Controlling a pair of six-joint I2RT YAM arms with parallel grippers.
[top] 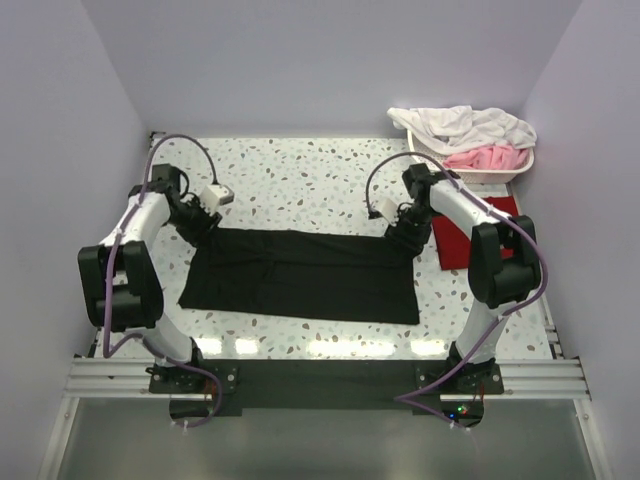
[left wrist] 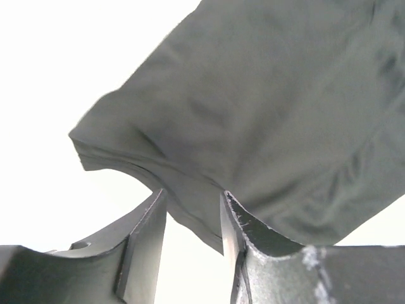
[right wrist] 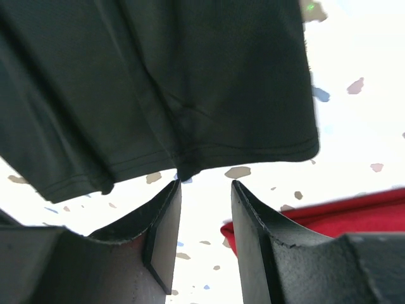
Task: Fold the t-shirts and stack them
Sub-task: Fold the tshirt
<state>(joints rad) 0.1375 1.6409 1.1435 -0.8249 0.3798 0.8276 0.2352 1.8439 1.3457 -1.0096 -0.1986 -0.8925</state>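
A black t-shirt [top: 300,275] lies spread flat across the middle of the table, longer from left to right. My left gripper [top: 205,225] sits at its far left corner and my right gripper [top: 405,237] at its far right corner. In the left wrist view the left gripper [left wrist: 193,199] is open, and the black t-shirt [left wrist: 266,114] has its edge lying loose between the fingertips. In the right wrist view the right gripper [right wrist: 204,187] is open, with the black t-shirt [right wrist: 158,82] hem just beyond its tips. A dark red t-shirt [top: 450,248] [right wrist: 329,212] lies right of it, partly under the right arm.
A white basket [top: 515,172] holding white and pink cloth stands at the back right corner. The speckled table [top: 300,170] is walled in at the back and on both sides. The arm bases stand at the near edge.
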